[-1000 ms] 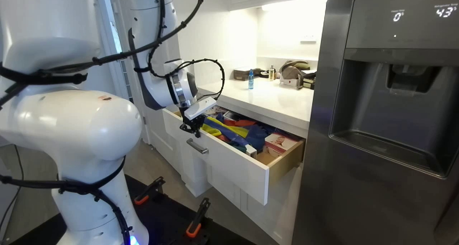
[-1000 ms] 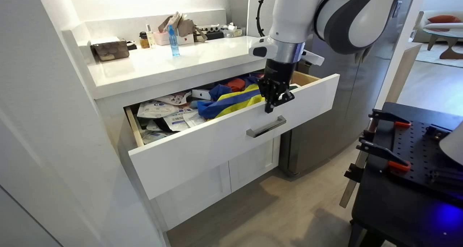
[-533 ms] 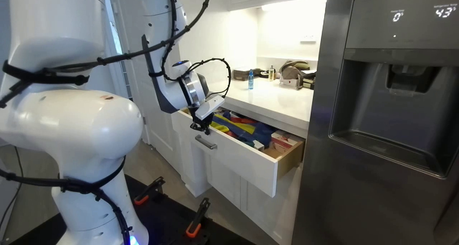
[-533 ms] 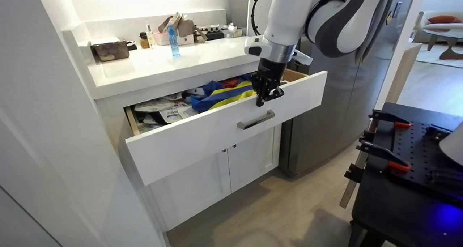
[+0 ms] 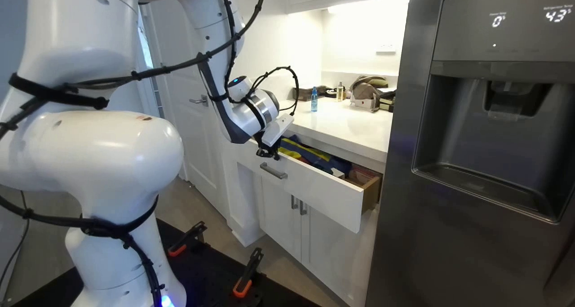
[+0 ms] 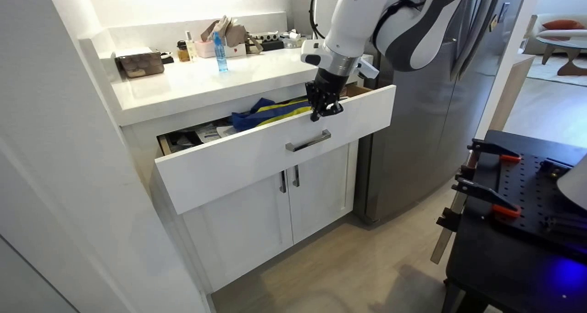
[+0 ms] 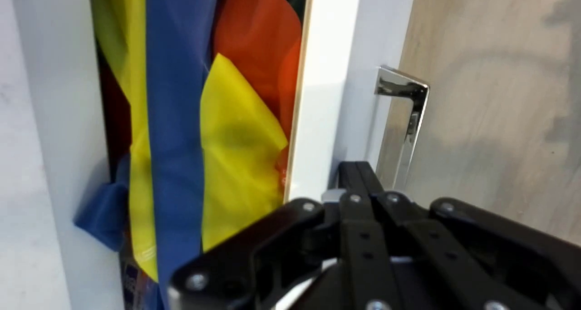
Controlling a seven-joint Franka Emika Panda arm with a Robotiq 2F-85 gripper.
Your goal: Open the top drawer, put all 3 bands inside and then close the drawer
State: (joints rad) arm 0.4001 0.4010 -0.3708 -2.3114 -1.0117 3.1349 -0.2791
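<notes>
1. The top drawer (image 6: 247, 155) stands partly out in both exterior views; below it are two cabinet doors (image 6: 321, 198), both closed;
2. Inside it, overlapping, lie a yellow band (image 7: 240, 164), a blue band (image 7: 177, 119) and a red-orange band (image 7: 258, 42); the blue runs between stretches of yellow;
3. The gripper (image 7: 355, 165) has its fingers pressed together — nothing held; the tips are at the drawer's outer front face, near its silver handle (image 6: 308, 142); whether they touch is hard to tell;
4. A blue bottle (image 6: 220, 54) stands upright on the white counter (image 6: 179, 90).

The top drawer (image 6: 270, 152) is white, its handle (image 6: 308, 143) silver; inside the drawer's front edge lie an orange-red band (image 7: 256, 37), a yellow band (image 7: 240, 164), a blue strip (image 7: 176, 119).
</notes>
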